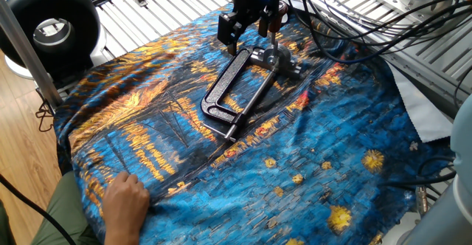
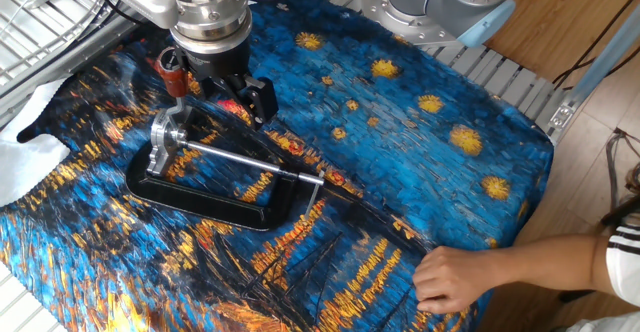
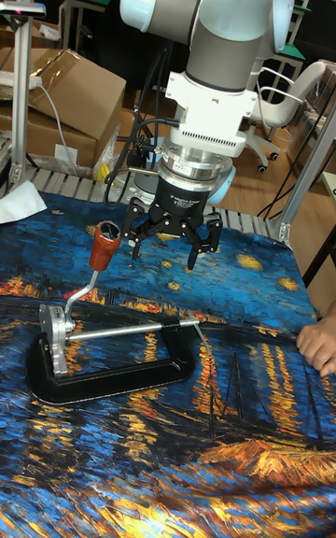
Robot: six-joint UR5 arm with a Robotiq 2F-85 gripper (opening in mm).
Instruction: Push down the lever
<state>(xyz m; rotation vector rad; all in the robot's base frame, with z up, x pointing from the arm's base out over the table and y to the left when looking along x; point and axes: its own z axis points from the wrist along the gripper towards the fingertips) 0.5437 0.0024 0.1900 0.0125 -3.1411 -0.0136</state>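
1. Tall fixed view: gripper (image 3: 171, 244) hangs wide open, holding nothing.
2. The lever (image 3: 101, 250) stands tilted upward (red tip uppermost), just beside one gripper finger.
3. Its base sits at one end of the clamp frame (image 3: 112, 377).
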